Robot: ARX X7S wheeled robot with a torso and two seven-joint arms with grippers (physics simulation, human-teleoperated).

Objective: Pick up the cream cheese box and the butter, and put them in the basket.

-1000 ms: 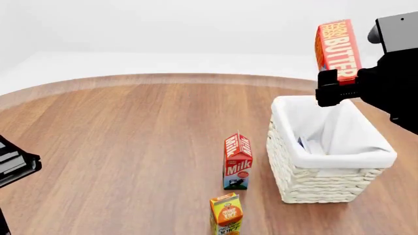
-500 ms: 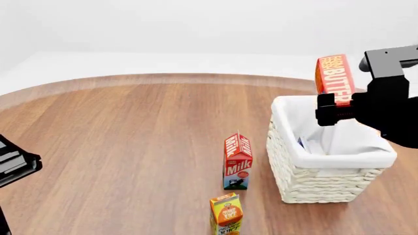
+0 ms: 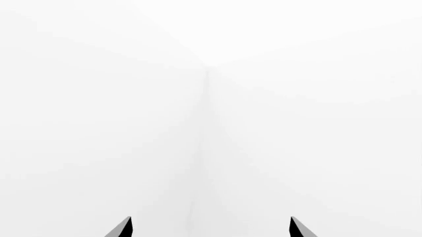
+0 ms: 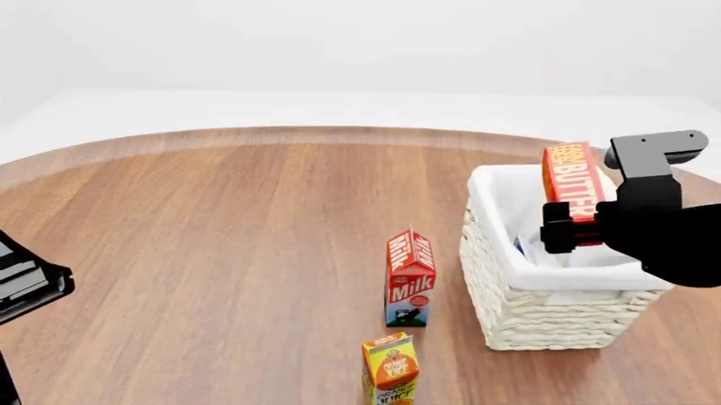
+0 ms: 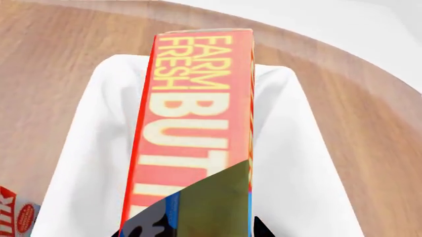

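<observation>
My right gripper is shut on the butter, a red-orange box with yellow lettering, held upright with its lower end inside the basket. In the right wrist view the butter fills the middle over the basket's white liner. The cream cheese box shows as a white and blue sliver lying inside the basket. My left gripper is open and empty, facing a blank white wall; only part of the left arm shows in the head view at the left edge.
A red milk carton stands just left of the basket, its corner also in the right wrist view. An orange juice carton stands in front of it. The round wooden table extends to the left.
My right gripper has moved down with the butter, from well above the basket to the butter's lower end inside it. The left arm has not moved.
</observation>
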